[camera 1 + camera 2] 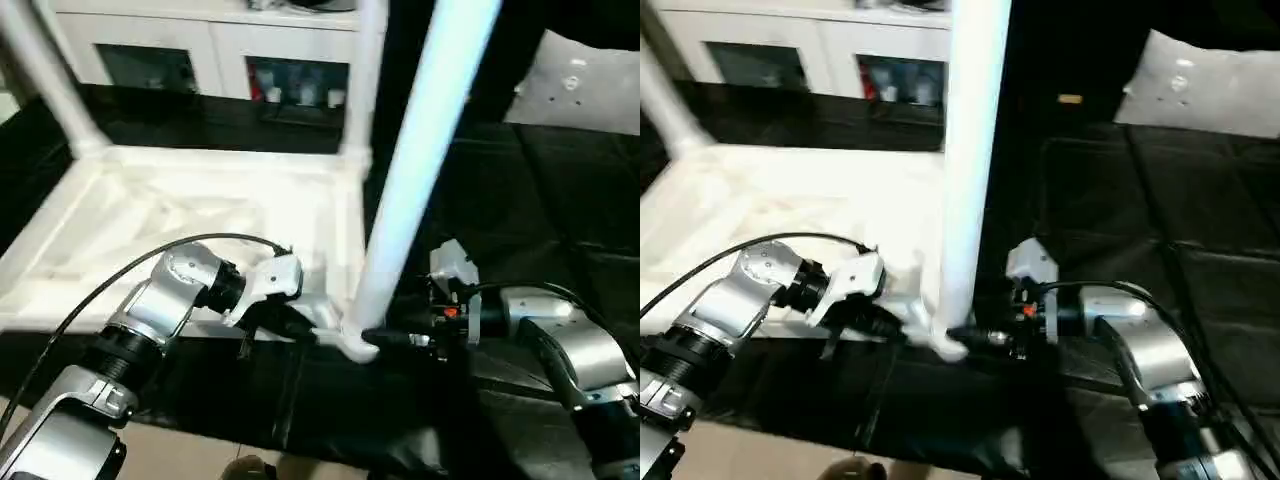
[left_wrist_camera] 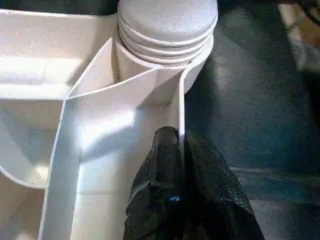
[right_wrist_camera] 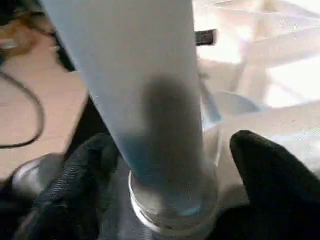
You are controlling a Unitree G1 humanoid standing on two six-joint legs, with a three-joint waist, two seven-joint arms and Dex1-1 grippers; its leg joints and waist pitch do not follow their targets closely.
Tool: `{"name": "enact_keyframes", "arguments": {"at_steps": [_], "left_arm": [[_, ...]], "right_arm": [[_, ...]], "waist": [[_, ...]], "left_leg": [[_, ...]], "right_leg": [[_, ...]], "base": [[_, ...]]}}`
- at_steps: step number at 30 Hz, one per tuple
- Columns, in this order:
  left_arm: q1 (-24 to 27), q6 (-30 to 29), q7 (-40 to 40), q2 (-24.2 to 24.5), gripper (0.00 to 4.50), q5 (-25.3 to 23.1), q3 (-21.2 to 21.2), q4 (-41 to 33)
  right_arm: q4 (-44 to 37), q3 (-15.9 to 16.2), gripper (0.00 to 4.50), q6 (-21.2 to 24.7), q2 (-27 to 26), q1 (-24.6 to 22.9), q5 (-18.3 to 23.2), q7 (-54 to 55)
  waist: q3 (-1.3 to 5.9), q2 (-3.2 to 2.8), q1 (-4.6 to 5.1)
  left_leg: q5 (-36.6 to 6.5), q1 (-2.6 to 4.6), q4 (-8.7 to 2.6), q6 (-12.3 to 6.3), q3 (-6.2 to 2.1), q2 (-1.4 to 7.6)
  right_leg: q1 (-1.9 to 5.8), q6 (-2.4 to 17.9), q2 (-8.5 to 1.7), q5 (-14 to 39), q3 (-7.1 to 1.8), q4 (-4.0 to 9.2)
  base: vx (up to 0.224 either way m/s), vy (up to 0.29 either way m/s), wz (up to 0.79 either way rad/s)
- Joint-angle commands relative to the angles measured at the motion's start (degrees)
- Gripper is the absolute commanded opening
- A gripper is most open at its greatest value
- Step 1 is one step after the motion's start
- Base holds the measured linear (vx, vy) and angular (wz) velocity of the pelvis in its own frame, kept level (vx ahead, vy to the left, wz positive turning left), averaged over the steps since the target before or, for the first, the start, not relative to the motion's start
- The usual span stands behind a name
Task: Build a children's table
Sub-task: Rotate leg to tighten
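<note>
The children's table lies upside down, its white top [image 1: 150, 210] showing the ribbed underside. Two legs stand in the far corners [image 1: 45, 70] [image 1: 365, 70]. A third leg [image 1: 420, 150] rises from the near right corner socket [image 2: 167, 55]. My left gripper [image 2: 179, 137] is shut on the thin rim wall of the top, just beside that socket. My right gripper [image 3: 175, 165] sits at the foot of the third leg, open. One of its black fingers [image 3: 265, 165] stands clear of the leg, and the other is close against it on the far side.
A white cabinet with glass doors [image 1: 250, 60] stands behind the table. A flat white board [image 1: 585, 85] lies at the back right on the black mat [image 1: 560, 200]. A black cable [image 1: 130, 265] loops over my left forearm.
</note>
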State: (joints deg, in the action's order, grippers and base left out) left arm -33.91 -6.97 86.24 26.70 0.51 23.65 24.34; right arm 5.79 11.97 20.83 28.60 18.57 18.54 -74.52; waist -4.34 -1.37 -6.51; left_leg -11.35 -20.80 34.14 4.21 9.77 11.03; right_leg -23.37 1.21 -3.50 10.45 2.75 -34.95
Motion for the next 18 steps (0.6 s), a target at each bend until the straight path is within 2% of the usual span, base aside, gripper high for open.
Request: {"name": "enact_keyframes", "arguments": {"at_steps": [1, 5, 6, 9, 10, 14, 15, 18], "left_arm": [[-1.19, 0.93, 3.98, -0.02, 0.00, 1.52, 2.07, -2.00], [-1.43, 1.42, 5.98, 0.68, 0.00, 1.70, 3.10, -2.28], [-1.43, 1.37, 6.17, 0.83, 0.00, 1.81, 3.32, -2.54], [-1.39, 0.97, 6.26, 1.13, 0.00, 2.29, 3.83, -3.29], [-1.42, 0.98, 6.26, 1.23, 0.00, 2.32, 4.01, -3.36], [-1.26, 0.46, 6.26, 1.29, 0.00, 2.54, 4.07, -3.69], [-1.21, 0.36, 6.26, 1.33, 0.00, 2.63, 4.01, -3.70], [-0.99, -0.16, 5.94, 1.20, 0.00, 2.44, 3.40, -3.66]], "right_arm": [[0.59, 0.91, 3.46, 0.76, 0.55, 1.25, 0.88, -1.74], [1.88, 2.40, 3.08, 1.37, 0.33, 2.89, 1.14, -3.86], [2.06, 2.72, 3.01, 1.57, 0.29, 3.19, 1.18, -4.35], [2.40, 3.28, 2.87, 1.88, 0.18, 3.70, 1.18, -5.31], [2.42, 3.41, 2.64, 2.07, 0.17, 3.80, 1.26, -5.60], [2.26, 3.52, 2.37, 2.88, -0.04, 3.95, 1.82, -6.16], [2.05, 3.63, 2.28, 3.31, -0.07, 3.89, 2.22, -6.27], [1.03, 3.96, 2.20, 4.21, -0.16, 3.27, 2.80, -6.20]], "waist": [[4.05, -0.03, 0.28], [4.17, 0.02, 0.12], [4.28, 0.20, 0.04], [4.38, 0.13, 0.01], [4.44, 0.23, 0.04], [4.45, 0.29, -0.03], [4.46, 0.10, -0.06], [4.45, 0.07, -0.03]], "left_leg": [[-8.97, 0.71, -3.95, -2.77, -0.21, 2.34], [-8.46, 0.56, -3.88, -2.63, -0.24, 2.25], [-8.01, 0.54, -3.85, -2.71, -0.24, 2.29], [-6.80, 0.43, -3.75, -2.95, -0.26, 2.27], [-6.72, 0.42, -3.72, -2.98, -0.23, 2.23], [-6.57, 0.34, -3.69, -2.79, -0.22, 2.13], [-6.59, 0.38, -3.70, -2.72, -0.26, 2.15], [-6.86, 0.41, -3.70, -2.48, -0.26, 2.19]], "right_leg": [[3.09, 14.19, -4.34, 10.73, -2.58, 3.96], [3.12, 14.08, -4.28, 10.01, -2.54, 3.78], [3.21, 14.17, -4.33, 9.34, -2.53, 3.70], [3.19, 14.36, -4.31, 7.81, -2.46, 3.43], [3.25, 14.39, -4.30, 7.75, -2.46, 3.43], [3.32, 13.99, -4.29, 8.61, -2.44, 3.45], [3.29, 13.96, -4.31, 8.80, -2.44, 3.46], [3.26, 13.79, -4.28, 9.18, -2.46, 3.54]], "base": [[0.000, 0.000, 0.00], [0.000, 0.000, 0.00], [0.000, 0.000, 0.00], [0.000, 0.000, 0.00], [0.000, 0.000, 0.00], [0.000, 0.000, 0.00], [0.000, 0.000, 0.00], [0.000, 0.000, 0.00]]}}
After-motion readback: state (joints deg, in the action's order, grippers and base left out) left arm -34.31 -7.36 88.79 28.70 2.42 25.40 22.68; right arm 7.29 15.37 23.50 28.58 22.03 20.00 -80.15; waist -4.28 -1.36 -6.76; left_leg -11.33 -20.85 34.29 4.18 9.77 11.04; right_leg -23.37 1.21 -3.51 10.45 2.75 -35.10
